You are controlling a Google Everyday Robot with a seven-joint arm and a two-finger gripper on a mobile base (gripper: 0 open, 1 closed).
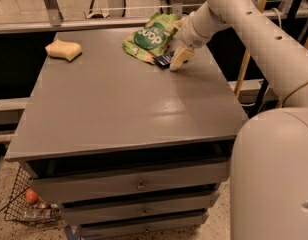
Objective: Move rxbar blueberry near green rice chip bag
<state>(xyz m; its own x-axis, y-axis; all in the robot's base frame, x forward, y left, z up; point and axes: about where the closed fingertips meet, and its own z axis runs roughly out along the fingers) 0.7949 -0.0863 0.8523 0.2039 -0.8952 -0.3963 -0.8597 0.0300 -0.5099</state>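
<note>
The green rice chip bag (149,36) lies at the far edge of the grey table (119,104), right of the middle. The rxbar blueberry (163,59), a small dark navy wrapper, rests right against the bag's near right corner. My gripper (178,58) reaches down from the upper right and sits right at the bar's right end, just above the tabletop. It hides part of the bar.
A pale yellow sponge (63,49) lies at the table's far left corner. My arm (254,29) crosses the right side of the view. Drawers (139,184) front the table. A wire basket (29,204) stands on the floor at the lower left.
</note>
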